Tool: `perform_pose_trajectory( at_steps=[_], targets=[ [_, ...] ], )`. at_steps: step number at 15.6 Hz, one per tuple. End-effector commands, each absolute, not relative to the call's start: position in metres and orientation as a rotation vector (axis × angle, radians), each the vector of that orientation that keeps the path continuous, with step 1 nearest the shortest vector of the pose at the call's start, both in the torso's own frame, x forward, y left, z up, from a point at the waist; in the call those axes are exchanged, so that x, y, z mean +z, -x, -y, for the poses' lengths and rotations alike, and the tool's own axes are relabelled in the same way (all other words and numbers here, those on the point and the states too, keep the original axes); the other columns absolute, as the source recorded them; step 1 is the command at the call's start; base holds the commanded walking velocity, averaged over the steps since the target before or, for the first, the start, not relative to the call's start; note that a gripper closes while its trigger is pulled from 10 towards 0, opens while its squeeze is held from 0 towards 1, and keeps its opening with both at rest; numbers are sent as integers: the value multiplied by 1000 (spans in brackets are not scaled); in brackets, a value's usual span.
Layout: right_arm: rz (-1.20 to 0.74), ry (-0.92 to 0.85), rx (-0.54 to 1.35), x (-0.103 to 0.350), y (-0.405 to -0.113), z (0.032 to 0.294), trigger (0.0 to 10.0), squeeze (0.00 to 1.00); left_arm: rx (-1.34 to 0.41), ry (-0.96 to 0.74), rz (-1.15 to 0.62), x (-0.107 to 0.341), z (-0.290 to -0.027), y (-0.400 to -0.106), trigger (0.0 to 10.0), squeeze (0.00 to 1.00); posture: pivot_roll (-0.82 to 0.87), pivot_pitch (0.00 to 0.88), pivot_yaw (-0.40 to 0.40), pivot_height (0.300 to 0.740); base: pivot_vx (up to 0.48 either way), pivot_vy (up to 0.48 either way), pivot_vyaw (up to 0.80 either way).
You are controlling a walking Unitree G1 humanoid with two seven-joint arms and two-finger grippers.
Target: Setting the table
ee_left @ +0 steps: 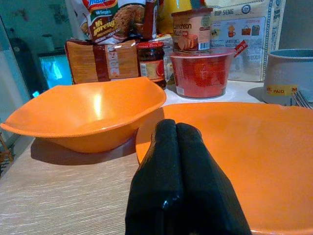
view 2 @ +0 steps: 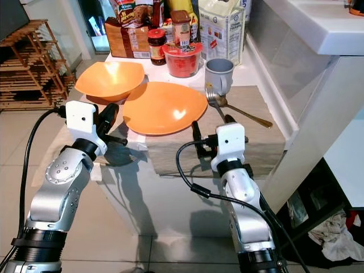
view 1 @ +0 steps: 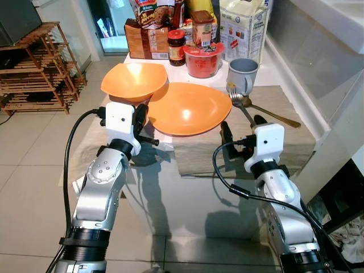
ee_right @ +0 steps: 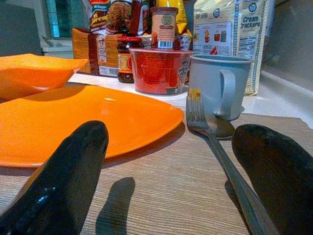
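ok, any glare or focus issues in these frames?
Left wrist view: glare streak on the orange bowl, shut fingers close and soft. Right wrist view: open fingers blurred, fork sharp further out. Left eye view: highlight on the orange plate, hard arm shadows.

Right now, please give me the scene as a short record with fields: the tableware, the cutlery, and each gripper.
plate: orange plate on the placemat, its rim just under the bowl's edge
bowl: orange bowl on the plate's left side
cutlery: fork and spoon lying right of the plate
mug: grey mug behind the cutlery
left gripper: left gripper shut, at the plate's near rim
right gripper: right gripper open, low over the placemat, the fork handle between its fingers
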State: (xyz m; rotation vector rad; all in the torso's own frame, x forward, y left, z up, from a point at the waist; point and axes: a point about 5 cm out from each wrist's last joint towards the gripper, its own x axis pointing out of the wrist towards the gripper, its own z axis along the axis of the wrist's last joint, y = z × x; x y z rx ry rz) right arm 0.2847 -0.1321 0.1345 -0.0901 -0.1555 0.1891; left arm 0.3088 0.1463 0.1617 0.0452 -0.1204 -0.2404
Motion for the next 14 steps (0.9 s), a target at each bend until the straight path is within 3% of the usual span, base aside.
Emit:
perform_pose_trajectory(
  at_steps=[1, 6, 14],
  targets=[
    [165, 90, 190, 138, -284, 131, 10000, 0, -248, -35, 116, 163, -148, -310, 10000, 0, -102, 0, 103, 740, 0, 0, 0],
    [161, 87, 189, 138, -283, 130, 10000, 0, -270, -48, 106, 169, -149, -321, 10000, 0, -103, 0, 108, 740, 0, 0, 0],
    [150, 89, 197, 135, -283, 128, 10000, 0, -275, -30, 132, 171, -140, -317, 10000, 0, -103, 0, 104, 740, 471, 0, 0]
  ],
)
